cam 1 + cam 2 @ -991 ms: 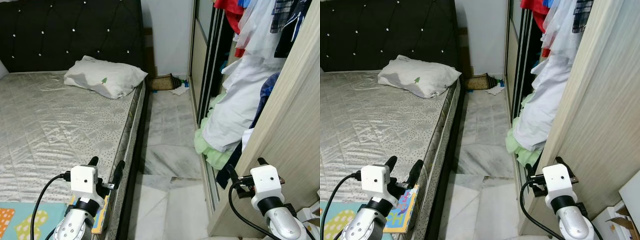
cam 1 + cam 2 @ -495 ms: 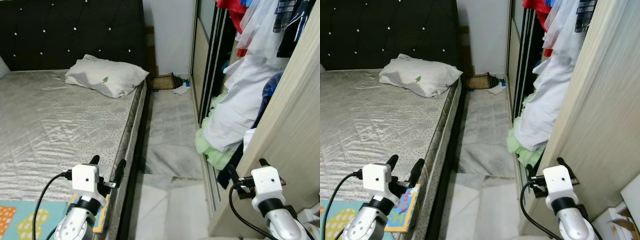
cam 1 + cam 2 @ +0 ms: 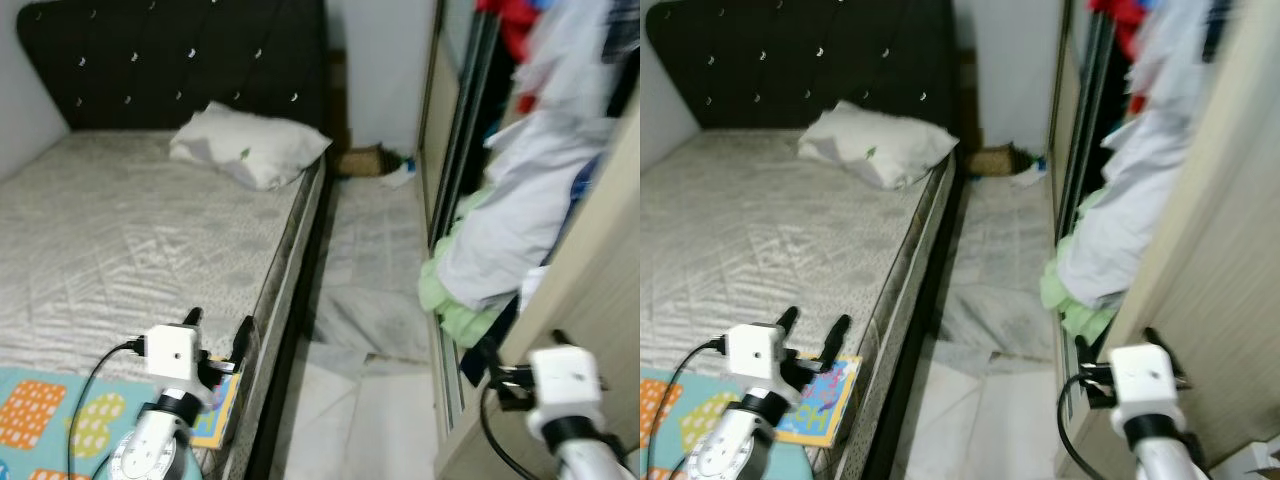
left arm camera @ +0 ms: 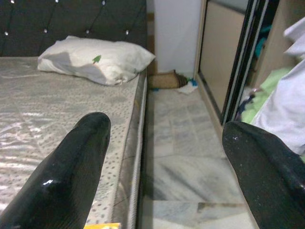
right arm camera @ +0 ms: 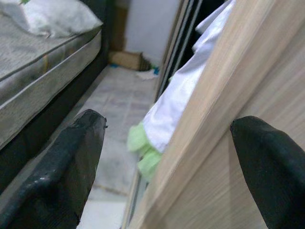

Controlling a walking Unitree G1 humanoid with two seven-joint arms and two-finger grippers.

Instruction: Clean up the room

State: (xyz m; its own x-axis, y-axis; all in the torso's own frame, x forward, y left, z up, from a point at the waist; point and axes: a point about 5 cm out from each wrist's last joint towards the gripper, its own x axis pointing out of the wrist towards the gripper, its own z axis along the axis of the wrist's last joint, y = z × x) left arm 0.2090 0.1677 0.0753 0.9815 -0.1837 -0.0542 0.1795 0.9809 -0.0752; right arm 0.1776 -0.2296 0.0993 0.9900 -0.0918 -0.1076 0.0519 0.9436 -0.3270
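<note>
Cam panned left since prev frame w/ bed (image 3: 130,220) now wider, both claws spread & empty, left gripper (image 3: 218,335) over mattress edge, right gripper (image 5: 167,138) by wardrobe (image 5: 224,119), clothes (image 3: 500,230) spilling out, probably next pickup.

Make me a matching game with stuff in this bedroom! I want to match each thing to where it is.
Things:
1. white pillow
2. green cloth
3. colourful book
4. brown basket

Places:
A. on the floor at the far end of the aisle, by the wall
B. at the head of the bed, by the black headboard
C. spilling out at the bottom of the wardrobe
D. near the mattress edge, just beyond the left gripper

Pairs: 1-B, 2-C, 3-D, 4-A
</note>
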